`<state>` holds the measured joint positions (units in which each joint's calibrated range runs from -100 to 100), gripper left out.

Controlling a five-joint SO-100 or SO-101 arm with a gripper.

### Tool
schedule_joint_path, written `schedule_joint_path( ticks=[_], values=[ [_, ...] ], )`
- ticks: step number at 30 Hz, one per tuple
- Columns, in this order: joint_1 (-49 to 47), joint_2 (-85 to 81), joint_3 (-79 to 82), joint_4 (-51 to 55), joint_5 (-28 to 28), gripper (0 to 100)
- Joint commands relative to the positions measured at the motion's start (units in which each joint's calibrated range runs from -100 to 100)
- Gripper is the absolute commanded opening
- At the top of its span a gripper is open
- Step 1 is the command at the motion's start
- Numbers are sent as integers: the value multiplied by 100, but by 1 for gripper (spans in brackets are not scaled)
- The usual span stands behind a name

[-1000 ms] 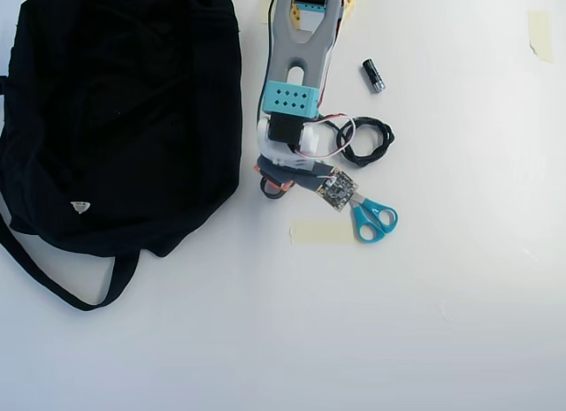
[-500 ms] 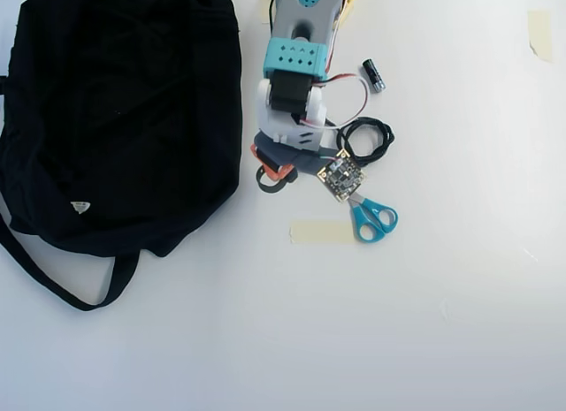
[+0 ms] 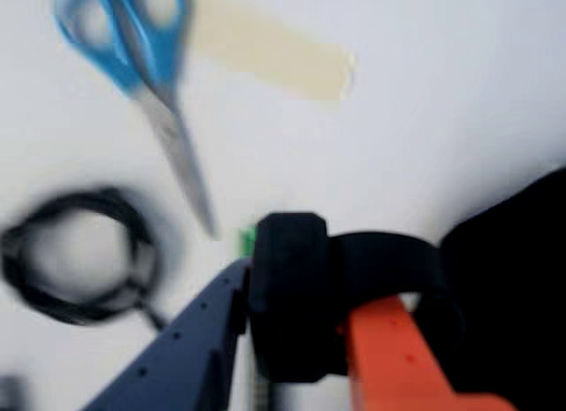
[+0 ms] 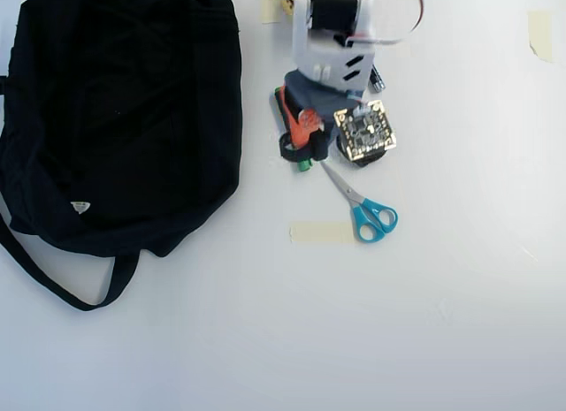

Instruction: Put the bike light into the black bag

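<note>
Near the middle of the tabletop's far edge, as the overhead view shows it, the bike light (image 4: 297,148) is being held by the gripper (image 4: 301,144). Seen from the wrist view, the bike light (image 3: 292,296) is being clamped at its blocky head between 2 fingers, 1 dark blue finger (image 3: 190,345) on the left and 1 orange finger (image 3: 393,353) on the right, with the strap loop curving off to the right behind the orange finger. The gripper (image 3: 296,340) is therefore being kept narrow, closed on the light. The light is being held clear of the table.

The black bag (image 4: 119,119) is being shown filling the tabletop's far left corner in the overhead view, its strap (image 4: 53,283) trailing toward the left edge and its small white label (image 4: 80,207) facing up. The bag and the light are near each other but apart.

Blue-handled scissors (image 4: 364,208) and a strip of beige tape (image 4: 321,233) are lying toward the table's middle. A coiled black cable (image 3: 75,256) is being shown blurred in the wrist view.
</note>
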<state>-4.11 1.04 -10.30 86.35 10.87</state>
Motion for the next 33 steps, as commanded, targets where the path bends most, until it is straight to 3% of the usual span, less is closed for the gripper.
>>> schedule_joint_path(
  ticks=[1, 6, 9, 14, 21, 26, 33],
  values=[
    [-292, -959, 455, 160, -688, 2],
    [-553, -2212, 1767, 82, -1779, 2],
    [-703, -3249, 2872, -185, -2141, 2],
    [-800, -4967, 4516, -745, -2198, 2],
    [-666, -6071, 5891, -1847, -2162, 2],
    [269, -5979, 6205, -2760, -2141, 2],
    [2416, -5971, 6241, -2950, -1899, 2]
  ],
)
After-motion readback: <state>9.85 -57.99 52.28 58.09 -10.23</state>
